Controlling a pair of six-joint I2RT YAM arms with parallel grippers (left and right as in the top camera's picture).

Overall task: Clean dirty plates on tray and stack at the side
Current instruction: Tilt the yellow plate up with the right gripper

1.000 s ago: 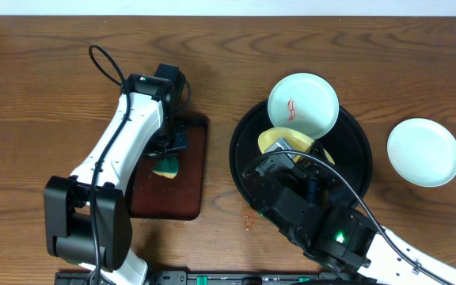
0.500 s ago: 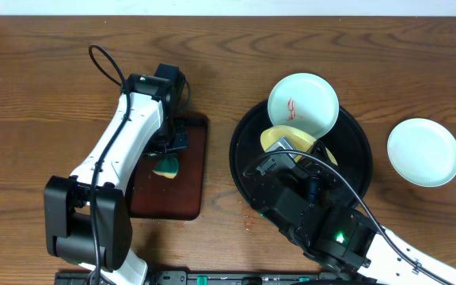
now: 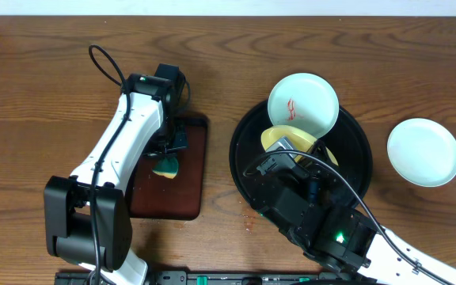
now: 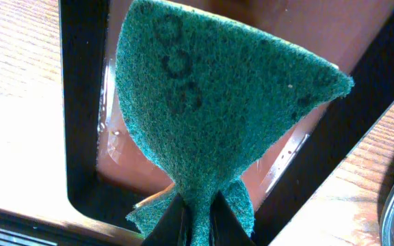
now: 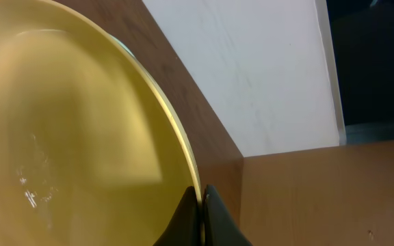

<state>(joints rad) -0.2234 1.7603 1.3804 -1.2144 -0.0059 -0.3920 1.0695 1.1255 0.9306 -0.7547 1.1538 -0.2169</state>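
A pale yellow plate point(image 3: 290, 141) is held up above the round black tray point(image 3: 353, 158), right of centre in the overhead view, half hidden beneath the right arm point(image 3: 315, 218). The right wrist view shows this arm's jaws pressed onto the yellow plate's rim, pinching it; the plate is lifted off the tray. Just above it, a white plate point(image 3: 303, 103) with a red smear leans over the tray's upper rim. A second white plate point(image 3: 423, 152), with no smear visible, sits alone on the counter point(image 3: 54, 79) at the far right. Left of centre, the left arm point(image 3: 129, 138) hangs over a dark-brown rectangular tray point(image 3: 190, 186), its jaws closed on the gathered base of a green scouring sponge point(image 4: 217, 116). The yellow plate's wiping seems to be the step in hand. The next move likely calls for carrying the sponge across to the steadied plate.
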